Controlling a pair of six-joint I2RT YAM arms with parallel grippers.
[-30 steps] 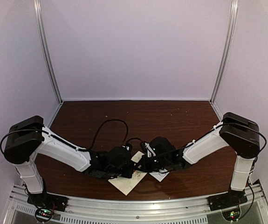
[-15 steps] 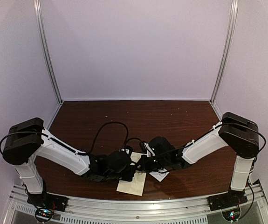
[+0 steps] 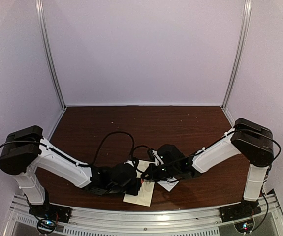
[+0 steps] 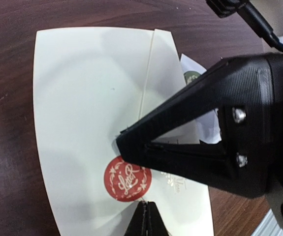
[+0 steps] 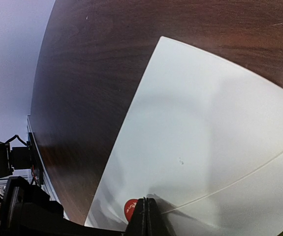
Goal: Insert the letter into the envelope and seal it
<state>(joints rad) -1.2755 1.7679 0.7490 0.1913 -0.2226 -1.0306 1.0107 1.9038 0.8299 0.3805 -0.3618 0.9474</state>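
Observation:
The cream envelope (image 4: 87,98) lies flat near the table's front edge, its flap folded down along a seam. It also shows in the top view (image 3: 139,195) and the right wrist view (image 5: 205,132). A round red sticker (image 4: 125,179) sits on the flap's tip and also shows in the right wrist view (image 5: 130,209). My left gripper (image 4: 146,210) is shut, its tip at the sticker's lower edge. My right gripper (image 5: 145,205) is shut, its tip pressed on the envelope beside the sticker; it also shows in the left wrist view (image 4: 119,144). The letter does not show.
A small white sticker card (image 3: 169,186) lies under the right gripper, just right of the envelope, with a green sticker (image 4: 191,75) on it. Both arms cross low over the front middle of the table. The metal front rail (image 3: 141,216) is close in front of the envelope.
The envelope has turned from a diamond angle to square with the table edge. My left arm has drawn back to the left and toward the front edge. The right arm has barely moved.

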